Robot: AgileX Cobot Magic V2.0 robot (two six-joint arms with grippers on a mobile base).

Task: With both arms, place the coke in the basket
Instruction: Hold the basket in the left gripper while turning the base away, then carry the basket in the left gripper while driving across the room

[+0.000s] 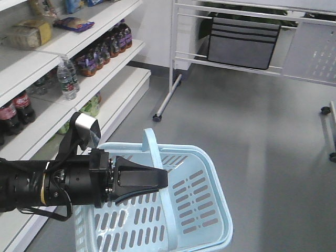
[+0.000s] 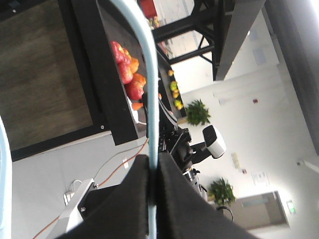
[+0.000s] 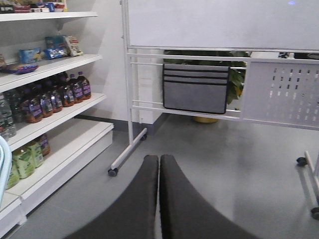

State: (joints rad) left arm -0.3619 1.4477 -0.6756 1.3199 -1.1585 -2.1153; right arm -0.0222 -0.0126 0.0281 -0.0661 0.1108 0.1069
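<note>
Our left gripper [image 1: 159, 178] sits closest, its jaws pressed together on the hoop handle [image 2: 149, 84] of the light-blue basket [image 1: 218, 195]. The basket is held beside the shelves [image 1: 128, 52], with nothing visible inside it. Our right gripper [image 3: 159, 162] is closed on nothing. We can see the coke in the front view; dark cola bottles [image 1: 10, 113] with red labels show on the shelf. We judge the basket-holding step to be in hand. Next, the right arm must reach the coke, open its jaws and take it by the body.
</note>
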